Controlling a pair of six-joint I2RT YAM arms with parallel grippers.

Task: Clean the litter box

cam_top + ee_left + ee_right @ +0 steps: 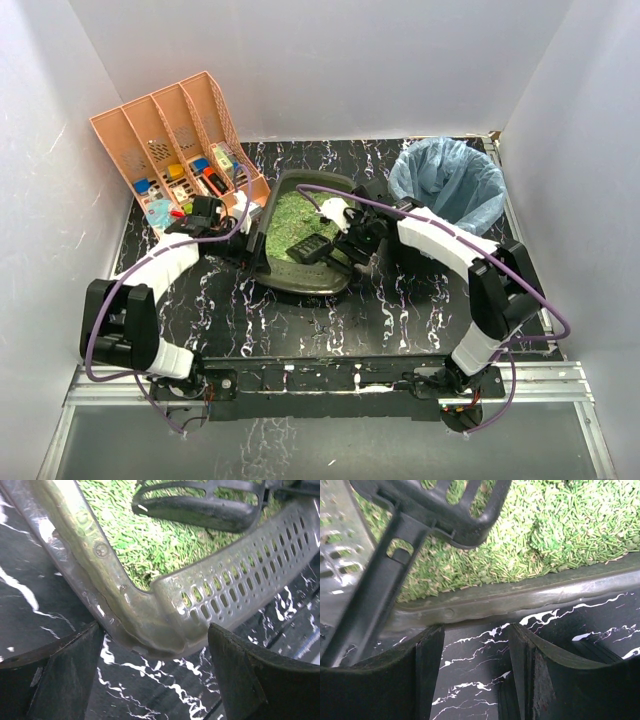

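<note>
Fingertips (65, 675) of my left gripper (155, 650) stand open astride the litter box (165, 622) corner, holding nothing; an off-centre pinch could tip litter (140, 545) out.

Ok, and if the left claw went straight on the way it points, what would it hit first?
The near corner of the litter box: its rim sits dead ahead, centred between the left claw's open fingers. How far off is hard to judge.

A black marble-patterned table (400, 310) with white veins carries three things. A peach-orange slotted desk organiser (180, 130) stands at the far left. The litter box (300, 283) sits in the middle, and a black bin with a pale blue liner (480, 205) is at the far right.
</note>
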